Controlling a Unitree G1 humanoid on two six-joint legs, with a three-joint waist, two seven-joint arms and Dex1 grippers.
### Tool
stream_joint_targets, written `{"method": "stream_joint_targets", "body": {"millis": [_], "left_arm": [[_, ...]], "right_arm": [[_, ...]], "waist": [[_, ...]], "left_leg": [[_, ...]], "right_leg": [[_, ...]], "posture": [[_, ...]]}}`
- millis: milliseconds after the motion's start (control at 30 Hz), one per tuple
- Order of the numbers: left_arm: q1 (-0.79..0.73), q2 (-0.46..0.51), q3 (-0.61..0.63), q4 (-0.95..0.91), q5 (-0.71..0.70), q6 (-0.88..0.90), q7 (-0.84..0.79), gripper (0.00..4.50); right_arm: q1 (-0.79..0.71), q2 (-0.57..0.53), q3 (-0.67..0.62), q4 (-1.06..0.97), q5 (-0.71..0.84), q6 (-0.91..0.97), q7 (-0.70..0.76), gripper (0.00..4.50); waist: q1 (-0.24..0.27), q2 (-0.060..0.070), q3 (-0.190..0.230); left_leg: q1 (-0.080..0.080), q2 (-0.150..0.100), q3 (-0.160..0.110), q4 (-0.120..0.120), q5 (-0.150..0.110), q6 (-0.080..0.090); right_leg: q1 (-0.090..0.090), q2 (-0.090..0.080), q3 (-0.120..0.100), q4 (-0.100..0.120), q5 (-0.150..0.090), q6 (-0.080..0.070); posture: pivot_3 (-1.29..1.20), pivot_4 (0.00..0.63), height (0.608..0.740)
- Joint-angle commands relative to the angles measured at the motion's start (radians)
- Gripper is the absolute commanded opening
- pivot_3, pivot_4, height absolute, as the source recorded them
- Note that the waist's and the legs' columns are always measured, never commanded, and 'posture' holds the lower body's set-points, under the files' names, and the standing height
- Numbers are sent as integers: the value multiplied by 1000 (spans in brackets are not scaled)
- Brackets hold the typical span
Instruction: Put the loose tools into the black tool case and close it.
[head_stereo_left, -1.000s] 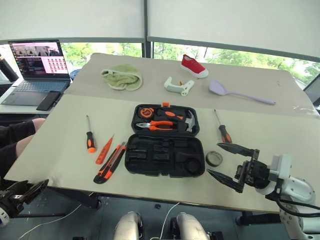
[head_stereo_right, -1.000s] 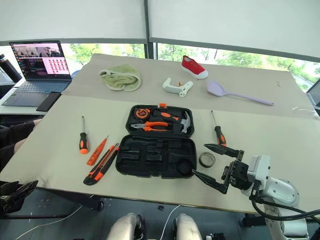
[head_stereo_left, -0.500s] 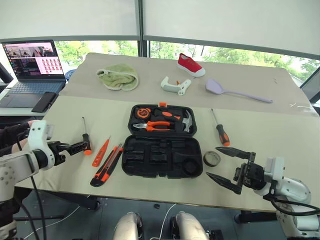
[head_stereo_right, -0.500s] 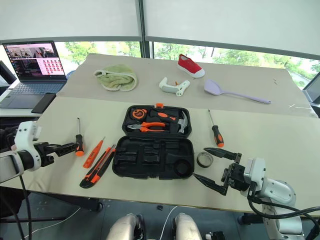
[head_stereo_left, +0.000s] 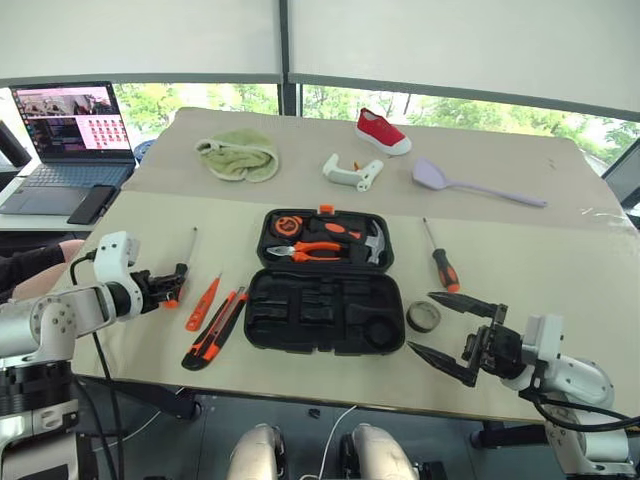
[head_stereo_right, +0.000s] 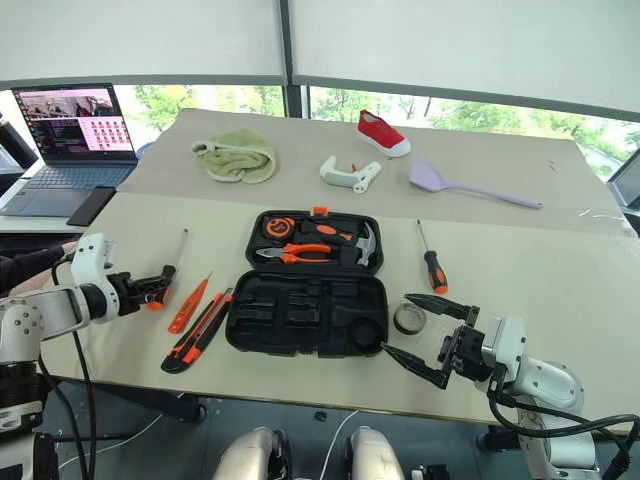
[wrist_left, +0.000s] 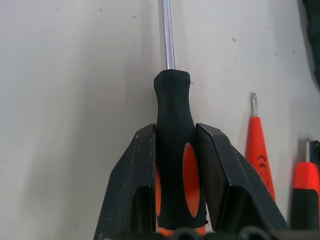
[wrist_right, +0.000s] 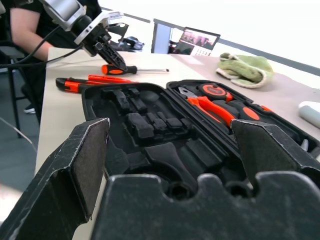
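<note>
On the beige desk before the windows, the flat black plastic tool case lies open mid-desk near the front edge. The left gripper clamps the orange-black-handled thin screwdriver toward the left edge; the right gripper hangs wide near the front-right edge

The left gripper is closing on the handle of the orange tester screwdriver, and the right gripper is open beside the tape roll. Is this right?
Not quite. The left gripper closes on the handle of a thin screwdriver with an orange-black handle; the left wrist view shows this. The orange tester screwdriver lies untouched beside it. The right gripper is indeed open beside the tape roll.
</note>
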Motion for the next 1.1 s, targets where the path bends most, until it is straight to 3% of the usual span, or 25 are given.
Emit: {"method": "stream_joint_targets", "body": {"millis": [33,233,400,633,1100], "left_arm": [[-1,92,26,-97,27,-157,-135,737],[-47,177,-211,-152,127,-571,-589,737],[-210,125,-489,-137,268,-777,-832,737],[-373,-39,-751,40,540,-920,-841,737],[-397,-129,-767,111,681,-979,-803,737]], "right_arm": [[-32,-24,-55,-42,36,16,-30,4500],[-28,-78,-139,-10,56,45,-37,4500],[-24,-130,-181,-8,73,102,-38,4500],[-9,-135,-187,-43,69,137,-54,4500],[51,-99,-159,-145,62,175,-135,4500]], "waist": [[3,-1,1],[34,1,1],[41,1,1],[28,3,2],[29,3,2]], "left_leg": [[-1,0,0,0,0,-1],[-2,-4,0,0,-1,0],[-7,-5,-1,2,-2,2],[-8,-5,-2,7,1,15],[-12,-5,-3,15,-2,21]], "right_leg": [[-1,0,0,0,0,0],[-1,-5,-2,-2,0,0],[-1,-5,-5,-3,0,0],[0,3,-4,-1,-1,3],[0,1,-5,-1,-2,7]], "posture": [[0,150,736],[0,150,736],[0,150,736],[0,150,736],[0,150,736]]}}
